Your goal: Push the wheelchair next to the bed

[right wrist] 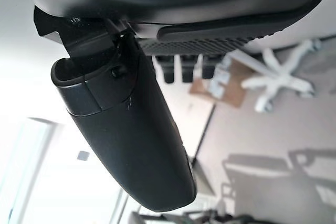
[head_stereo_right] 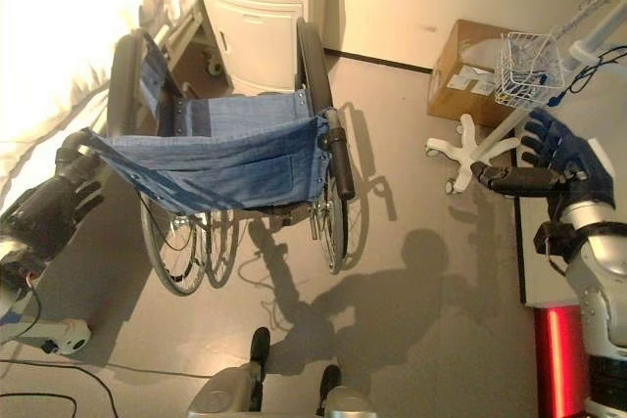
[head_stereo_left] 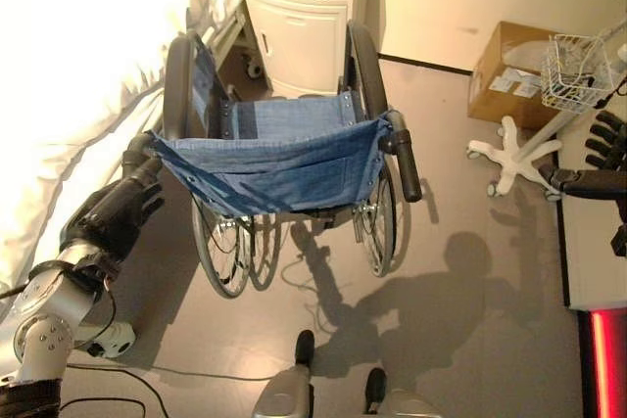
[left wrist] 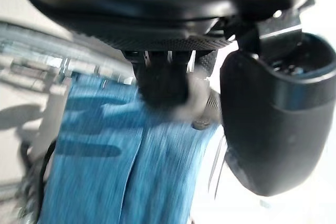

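Note:
A wheelchair with a blue denim sling back [head_stereo_left: 279, 159] stands on the grey floor, seen from behind, close along the white bed [head_stereo_left: 69, 75] on its left. My left hand [head_stereo_left: 118, 210] is at the wheelchair's left push handle [head_stereo_left: 140, 152], and in the left wrist view its fingers [left wrist: 163, 72] are open near the dark grip. The black right push handle [head_stereo_left: 407, 165] is free. My right hand [head_stereo_right: 547, 162] hovers well off to the right of the wheelchair with straight fingers, holding nothing.
A white cabinet [head_stereo_left: 299, 17] stands just past the wheelchair's front. At the right are a cardboard box [head_stereo_left: 502, 70], a wire basket [head_stereo_left: 576, 70] on a stand with a white star base [head_stereo_left: 509, 156], and a white surface [head_stereo_left: 593, 252]. Open floor lies behind the wheelchair.

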{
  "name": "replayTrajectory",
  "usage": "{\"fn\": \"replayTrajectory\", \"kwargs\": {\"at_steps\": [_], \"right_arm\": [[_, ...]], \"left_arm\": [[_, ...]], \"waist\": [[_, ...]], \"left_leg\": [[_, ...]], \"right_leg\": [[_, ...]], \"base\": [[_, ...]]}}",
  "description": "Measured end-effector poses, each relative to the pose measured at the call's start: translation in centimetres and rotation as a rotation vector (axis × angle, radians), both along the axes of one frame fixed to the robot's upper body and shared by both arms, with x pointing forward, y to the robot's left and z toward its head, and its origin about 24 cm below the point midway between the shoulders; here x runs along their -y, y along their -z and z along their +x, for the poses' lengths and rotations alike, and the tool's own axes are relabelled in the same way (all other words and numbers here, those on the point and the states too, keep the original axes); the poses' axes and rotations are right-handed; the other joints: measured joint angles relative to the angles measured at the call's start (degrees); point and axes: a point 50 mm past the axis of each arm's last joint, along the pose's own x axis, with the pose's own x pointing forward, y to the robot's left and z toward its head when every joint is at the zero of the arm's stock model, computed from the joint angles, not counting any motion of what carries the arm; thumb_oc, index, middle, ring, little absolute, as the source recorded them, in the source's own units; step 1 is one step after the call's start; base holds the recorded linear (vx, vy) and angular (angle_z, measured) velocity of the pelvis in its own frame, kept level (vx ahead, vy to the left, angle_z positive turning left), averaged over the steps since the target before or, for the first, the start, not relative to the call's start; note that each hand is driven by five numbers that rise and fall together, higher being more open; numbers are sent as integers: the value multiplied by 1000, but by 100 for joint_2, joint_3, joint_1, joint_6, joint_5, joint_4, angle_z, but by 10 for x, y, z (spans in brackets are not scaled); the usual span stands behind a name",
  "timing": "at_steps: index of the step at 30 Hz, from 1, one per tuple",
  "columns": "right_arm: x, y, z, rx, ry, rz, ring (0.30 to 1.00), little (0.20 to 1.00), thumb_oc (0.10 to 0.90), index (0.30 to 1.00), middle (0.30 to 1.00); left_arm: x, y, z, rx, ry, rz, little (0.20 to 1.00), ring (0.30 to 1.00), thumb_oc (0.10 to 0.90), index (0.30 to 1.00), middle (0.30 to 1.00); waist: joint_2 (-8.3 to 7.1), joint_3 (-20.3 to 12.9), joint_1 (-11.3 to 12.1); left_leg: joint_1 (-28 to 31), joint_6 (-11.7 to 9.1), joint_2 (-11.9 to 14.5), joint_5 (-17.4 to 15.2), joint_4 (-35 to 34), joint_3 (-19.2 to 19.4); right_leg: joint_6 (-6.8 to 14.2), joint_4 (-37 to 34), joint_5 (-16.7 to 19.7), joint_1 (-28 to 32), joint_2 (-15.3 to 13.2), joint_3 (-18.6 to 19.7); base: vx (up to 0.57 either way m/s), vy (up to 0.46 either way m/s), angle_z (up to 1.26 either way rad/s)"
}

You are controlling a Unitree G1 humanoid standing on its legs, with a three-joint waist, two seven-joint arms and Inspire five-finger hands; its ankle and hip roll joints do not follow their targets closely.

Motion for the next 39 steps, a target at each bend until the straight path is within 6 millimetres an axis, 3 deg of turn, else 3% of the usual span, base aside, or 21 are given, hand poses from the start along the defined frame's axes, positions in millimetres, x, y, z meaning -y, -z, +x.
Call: {"fn": "replayTrajectory", "kwargs": {"at_steps": [3, 5, 11, 17, 21, 26, 30, 32, 34, 39], "right_arm": [[5, 16, -3, -44, 30, 41, 900, 900, 800, 900, 900], [15, 37, -10, -121, 92, 80, 900, 900, 800, 900, 900], [33, 74, -28, -251, 227, 155, 900, 900, 800, 900, 900], [35, 115, -49, -366, 311, 252, 900, 900, 800, 900, 900], [33, 143, -66, -440, 385, 317, 900, 900, 800, 900, 900], [20, 198, -91, -546, 512, 499, 900, 900, 800, 900, 900], [-7, 245, -117, -678, 579, 620, 900, 900, 800, 900, 900], [-26, 269, -129, -772, 599, 667, 900, 900, 800, 900, 900], [-55, 300, -150, -910, 635, 706, 900, 900, 800, 900, 900], [-107, 334, -187, -1075, 651, 896, 900, 900, 800, 900, 900]], "left_arm": [[-25, -11, -14, 67, -161, 11, 900, 900, 800, 900, 900], [-47, -26, -30, 144, -296, 57, 900, 900, 800, 900, 900], [-66, -35, -53, 63, -379, 227, 900, 900, 800, 900, 900], [-83, -30, -72, -132, -439, 422, 900, 900, 800, 900, 900], [-80, -22, -72, -173, -398, 427, 900, 900, 800, 900, 900], [-54, 31, -64, -277, -257, 308, 900, 900, 800, 900, 900], [-17, 94, -65, -419, -129, 175, 900, 900, 800, 900, 900], [1, 127, -70, -528, -72, 151, 900, 900, 800, 900, 900], [28, 174, -76, -661, -52, 88, 900, 900, 800, 900, 900], [89, 247, -113, -878, -36, -112, 900, 900, 800, 900, 900]], "waist": [[87, -222, 66], [168, -579, 178], [178, -944, 366], [-144, -1137, 305], [-296, -1241, 292], [-308, -1266, 292], [-201, -1241, 283], [-143, -1236, 259], [-83, -1267, 228], [-77, -1270, 193]], "left_leg": [[-50, -3, -11, 2, 0, -107], [-63, -2, -31, 4, -33, -181], [41, 5, -63, 115, -223, -273], [-30, -19, -81, 140, -256, -214], [-67, -29, -79, 156, -242, -93], [-101, 16, -139, 202, -232, -116], [-96, 15, -140, 202, -232, -123], [-92, 16, -125, 204, -232, -121], [-73, 28, -118, 218, -233, -120], [-48, 27, -105, 217, -237, -97]], "right_leg": [[0, 0, 0, -5, 11, -13], [1, 0, -1, 2, 6, -16], [17, -1, -19, 74, -8, -102], [28, -2, -83, 35, -35, -114], [32, -2, -84, 15, -39, -133], [71, -2, -93, 10, -79, -127], [78, -2, -97, 16, -77, -128], [75, -2, -98, 15, -63, -130], [73, -2, -99, 29, -56, -126], [69, -3, -100, 29, -56, -99]], "base": [[-19, -9, 21], [-9, -4, 23], [0, 1, 12], [4, 10, 3], [2, 17, 5], [1, 10, 7], [0, 0, 0], [0, 0, 0], [0, 0, 0], [2, 5, -2]]}}
